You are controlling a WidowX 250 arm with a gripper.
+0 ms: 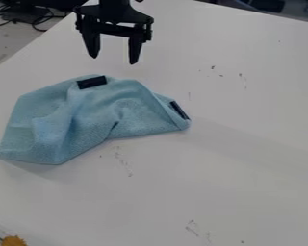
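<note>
Hanging spread apart, the jaws are near a rumpled light-blue cloth (pixel 86 120).

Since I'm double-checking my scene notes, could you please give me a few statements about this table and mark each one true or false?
1. The light blue cloth lies rumpled on the white table. True.
2. The claw has its two fingers apart. True.
3. The cloth is gripped between the fingers. False: nothing is between them.
4. The cloth carries two dark patches. True.
5. The cloth is folded into a neat square. False: its outline is uneven, with loose folds.
6. The cloth is plain red. False: it is light blue.
</note>
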